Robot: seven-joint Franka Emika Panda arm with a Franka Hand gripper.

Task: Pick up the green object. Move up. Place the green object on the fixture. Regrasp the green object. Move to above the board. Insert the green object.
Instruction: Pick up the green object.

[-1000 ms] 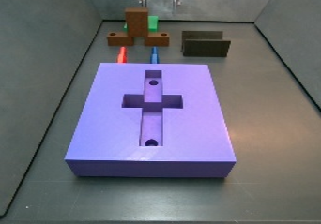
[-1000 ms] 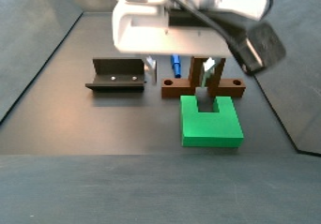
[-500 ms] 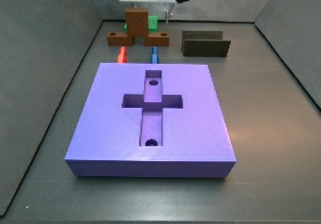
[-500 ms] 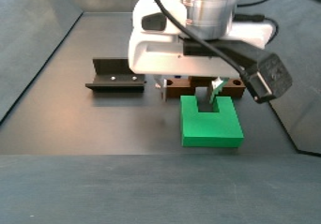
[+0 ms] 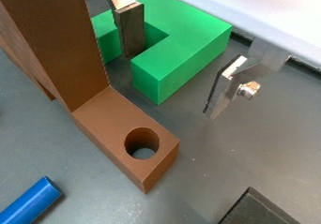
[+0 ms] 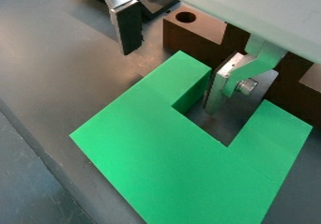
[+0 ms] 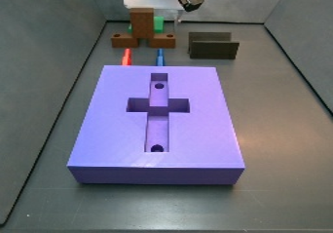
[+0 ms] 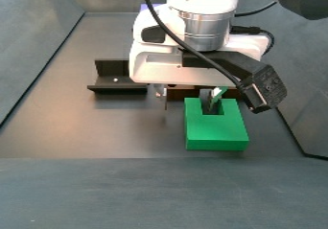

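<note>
The green object (image 8: 216, 127) lies flat on the floor with its notch facing the brown stand; in a side view it peeks out behind that stand (image 7: 159, 24). In both wrist views my gripper (image 5: 182, 64) (image 6: 179, 59) straddles one prong of the green object (image 6: 189, 157). One finger (image 6: 236, 85) stands in the notch, the other finger (image 5: 232, 85) outside the prong, with a gap to the green wall. The gripper is open and holds nothing. The fixture (image 7: 213, 47) (image 8: 118, 78) stands apart to one side. The purple board (image 7: 159, 120) lies in front.
A brown wooden stand (image 5: 75, 73) (image 7: 139, 27) with a round hole rises right beside the green object, close to one finger. A red peg (image 7: 125, 54) and a blue peg (image 7: 160, 55) (image 5: 25, 204) lie between the stand and the board.
The gripper has come down over the green object, and its fingers now stand lower around one prong. The green object has not moved.
</note>
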